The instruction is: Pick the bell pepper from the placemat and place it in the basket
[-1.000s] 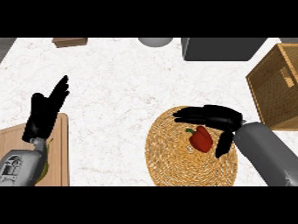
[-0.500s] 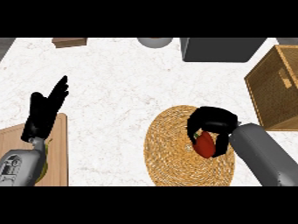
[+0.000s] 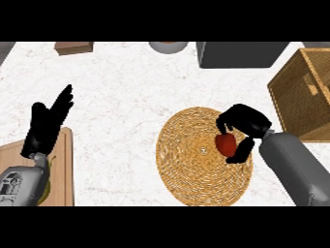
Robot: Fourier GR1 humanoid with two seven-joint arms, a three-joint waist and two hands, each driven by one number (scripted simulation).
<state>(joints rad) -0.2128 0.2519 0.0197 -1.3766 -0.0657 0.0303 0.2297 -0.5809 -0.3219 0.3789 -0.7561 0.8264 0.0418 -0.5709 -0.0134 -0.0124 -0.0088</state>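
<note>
The red bell pepper [image 3: 224, 144] shows between the curled fingers and thumb of my right hand [image 3: 245, 125], over the right part of the round woven placemat [image 3: 188, 160]. Whether it is lifted off the mat or still touching it I cannot tell. The square wicker basket [image 3: 311, 92] stands at the right edge, just beyond and to the right of that hand. My left hand [image 3: 47, 127] rests open at the left, fingers pointing up, holding nothing.
A wooden cutting board [image 3: 60, 169] lies under my left forearm at the lower left. Along the counter's far edge stand a small wooden block [image 3: 74, 47], a grey bowl [image 3: 169, 46] and a dark box [image 3: 239, 54].
My right hand was already open around the pepper and closed its fingers round it, shifting slightly right on the placemat. The left hand has not moved.
</note>
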